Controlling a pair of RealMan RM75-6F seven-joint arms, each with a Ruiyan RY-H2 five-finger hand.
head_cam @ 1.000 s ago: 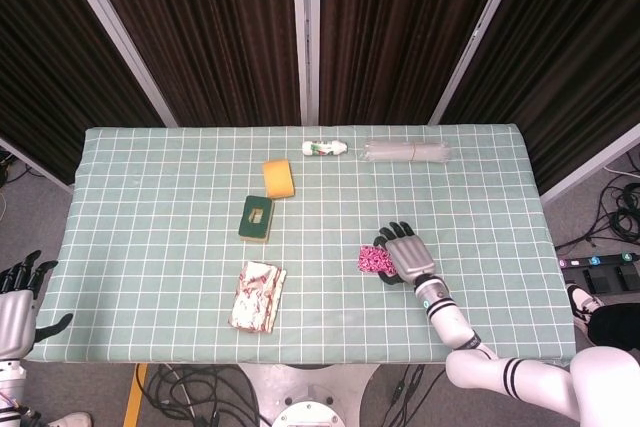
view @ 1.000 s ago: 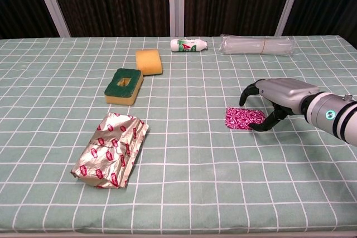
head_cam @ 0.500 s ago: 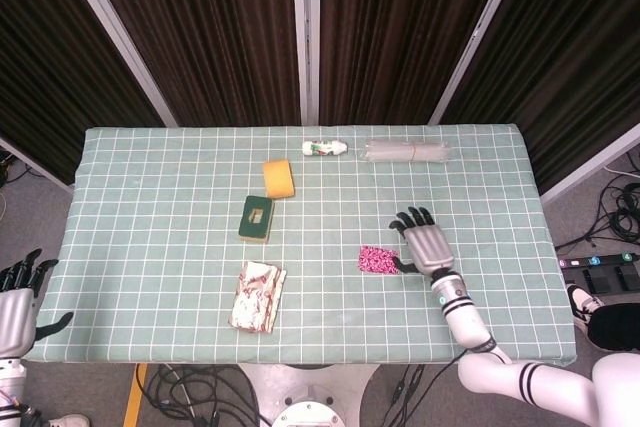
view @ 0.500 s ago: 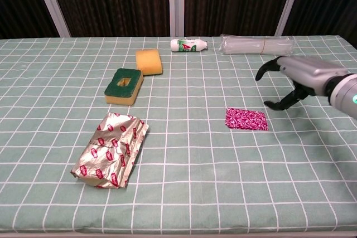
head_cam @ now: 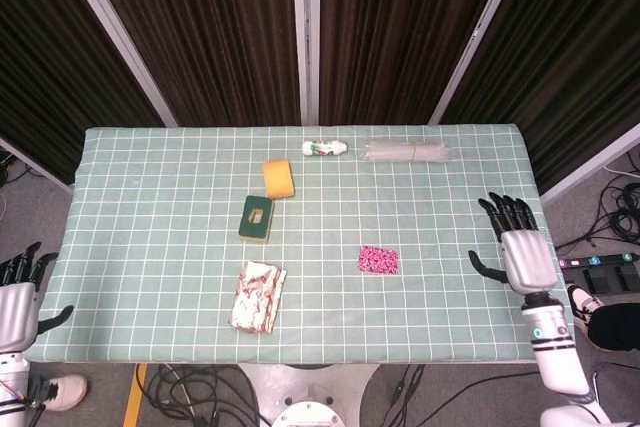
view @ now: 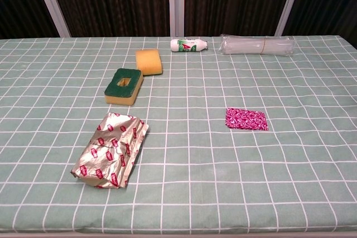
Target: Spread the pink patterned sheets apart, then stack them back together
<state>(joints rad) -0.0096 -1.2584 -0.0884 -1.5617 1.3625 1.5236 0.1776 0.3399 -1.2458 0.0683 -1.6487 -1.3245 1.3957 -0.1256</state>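
We found the pink patterned sheets (head_cam: 378, 260) lying flat on the desk (head_cam: 150, 177), in one stack. Right of the sheets, well apart, the right hand (head_cam: 522, 252) was spread, empty. Far left of them, the left hand (head_cam: 18, 297) likewise.

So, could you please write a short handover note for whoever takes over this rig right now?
Left hand: open, holding nothing, off the table's left edge.
Right hand: open, holding nothing, near the table's right edge, well clear of the sheets.
Pink patterned sheets: one flat stack on the green checked cloth, right of centre, touched by neither hand.
Done: the sheets lie together as a stack; whether they were spread first cannot be told from these pictures.
Left: confirm the spread step; if not done, fan them apart and restack.
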